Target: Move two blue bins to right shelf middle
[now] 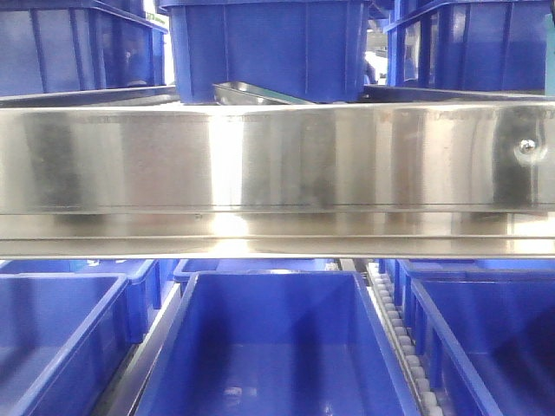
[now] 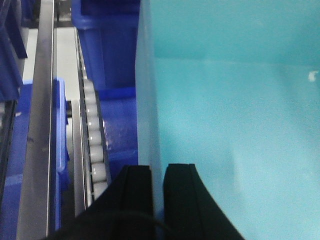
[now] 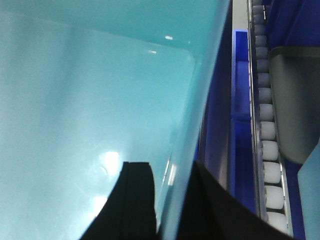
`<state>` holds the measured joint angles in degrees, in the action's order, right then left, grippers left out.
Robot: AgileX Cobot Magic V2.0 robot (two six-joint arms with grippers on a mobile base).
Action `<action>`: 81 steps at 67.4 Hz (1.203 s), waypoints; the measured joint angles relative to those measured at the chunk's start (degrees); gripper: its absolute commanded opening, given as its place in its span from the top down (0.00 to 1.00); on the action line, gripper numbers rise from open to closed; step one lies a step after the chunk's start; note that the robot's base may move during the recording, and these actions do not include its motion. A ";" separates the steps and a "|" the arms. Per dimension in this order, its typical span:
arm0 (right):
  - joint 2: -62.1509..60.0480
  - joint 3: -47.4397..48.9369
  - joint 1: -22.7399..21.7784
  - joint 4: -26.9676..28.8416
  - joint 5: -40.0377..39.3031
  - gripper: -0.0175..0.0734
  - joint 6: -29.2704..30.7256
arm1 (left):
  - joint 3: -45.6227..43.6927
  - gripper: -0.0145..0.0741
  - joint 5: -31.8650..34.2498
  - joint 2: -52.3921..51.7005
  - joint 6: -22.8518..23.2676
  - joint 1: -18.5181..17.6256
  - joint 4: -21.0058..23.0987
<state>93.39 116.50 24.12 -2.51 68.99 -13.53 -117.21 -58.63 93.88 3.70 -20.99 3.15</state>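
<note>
Left grip: the left gripper point(image 2: 157, 172) sits at 6 o'clock in the left wrist view, its 2 black fingers point(image 2: 136, 190) closed on a thin upright wall with only that wall between them.
Right grip: the right gripper point(image 3: 170, 172) sits at 6 o'clock in the right wrist view, its 2 dark fingers point(image 3: 136, 195) pinching a rounded rim, 1 inside the wall and 1 outside.
Task thing: the gripped bin point(image 2: 235, 125) reads teal in both wrist cameras. Its open inside spreads from the left gripper toward 1 to 3 o'clock, and from the right gripper toward 9 to 12 o'clock point(image 3: 90, 100).
Wall position: the clamped wall runs from each gripper straight up toward 12 o'clock.
Left surroundings: a roller track point(image 2: 92, 140) lies just beside the gripped bin at 9 o'clock, with a steel rail point(image 2: 42, 125) further out.
Right surroundings: a second line of white rollers point(image 3: 267, 130) runs at 3 o'clock of the gripped bin, apart from its wall.
Front view: a centre bin point(image 1: 277, 347) sits open at 6 o'clock under a steel beam point(image 1: 277, 156), and neither arm shows here.
Same bin: the centre bin is not the gripped one.
Upper level: upper bins point(image 1: 269, 48) stand above the beam at 12 o'clock.
Lower neighbours: side bins point(image 1: 61, 338) flank the centre bin at 8 and 4 o'clock.
</note>
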 measured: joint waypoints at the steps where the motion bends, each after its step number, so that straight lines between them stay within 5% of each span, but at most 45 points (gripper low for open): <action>1: 0.00 0.00 0.00 0.00 0.00 0.98 0.00 | 0.00 0.96 0.34 0.00 0.00 0.00 0.00; 37: 0.00 0.00 0.00 0.50 -0.89 0.98 -0.60 | 0.00 0.96 9.88 0.00 -0.23 0.00 -0.21; 81: 0.00 0.00 0.00 0.60 -0.91 0.98 -0.60 | 0.00 0.96 10.63 0.00 -0.47 0.00 -0.21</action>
<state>93.39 116.50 24.12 -1.91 68.08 -14.13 -117.21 -48.00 93.88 3.23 -20.99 2.93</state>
